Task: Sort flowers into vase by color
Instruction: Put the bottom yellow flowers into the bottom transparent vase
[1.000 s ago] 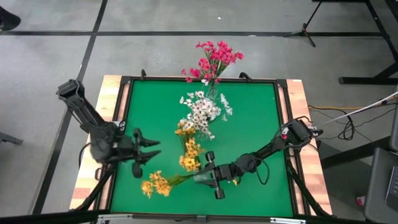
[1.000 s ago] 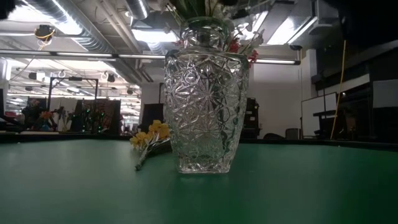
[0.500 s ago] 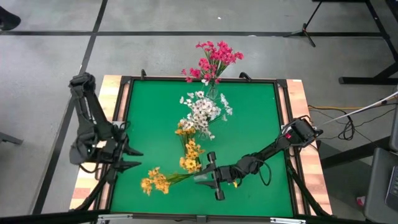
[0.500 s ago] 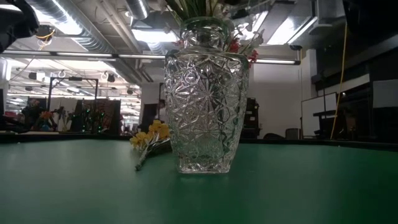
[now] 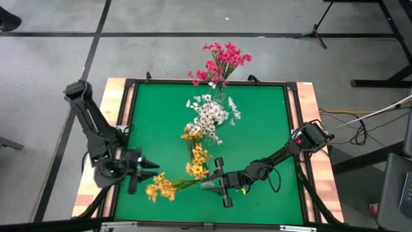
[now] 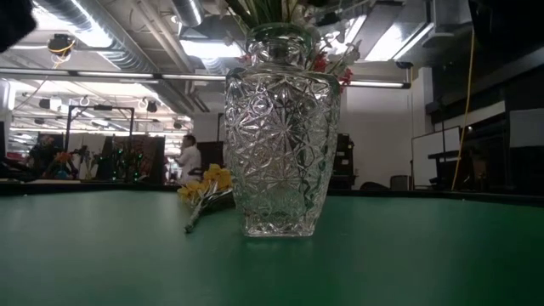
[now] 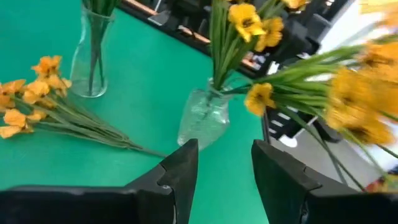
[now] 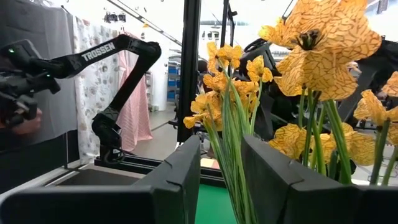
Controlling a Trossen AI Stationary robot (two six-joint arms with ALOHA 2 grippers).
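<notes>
A small clear vase (image 7: 202, 121) of yellow-orange flowers (image 5: 196, 169) stands near the table's near edge. Some of its sprigs (image 5: 161, 188) lean far out toward the left arm. My right gripper (image 5: 221, 182) is open and level at this vase, with the green stems (image 8: 227, 149) between its fingers. My left gripper (image 5: 151, 171) is open and hovers just left of the leaning blossoms, touching nothing. More yellow sprigs (image 7: 43, 106) lie flat on the mat. White flowers (image 5: 209, 116) stand mid-table. Magenta flowers (image 5: 222, 61) fill a vase at the far edge (image 6: 280, 127). My right gripper has the yellow flowers' stems (image 8: 227, 149) between its open fingers, coming level from the table's right. Whether a finger touches the stems or the vase, I cannot tell.
The green mat (image 5: 264, 129) sits in a dark raised frame with wooden table edges outside it. A slim glass vase (image 7: 90, 56) with green stems stands mid-table. A loose yellow sprig (image 6: 202, 194) lies beside the cut-glass vase. A person (image 6: 187, 157) stands far off in the room.
My left gripper drew back toward the table's left edge. It then came down toward the near edge and right again, and now stands closer to the leaning yellow blossoms. The right arm and the flowers have kept still.
</notes>
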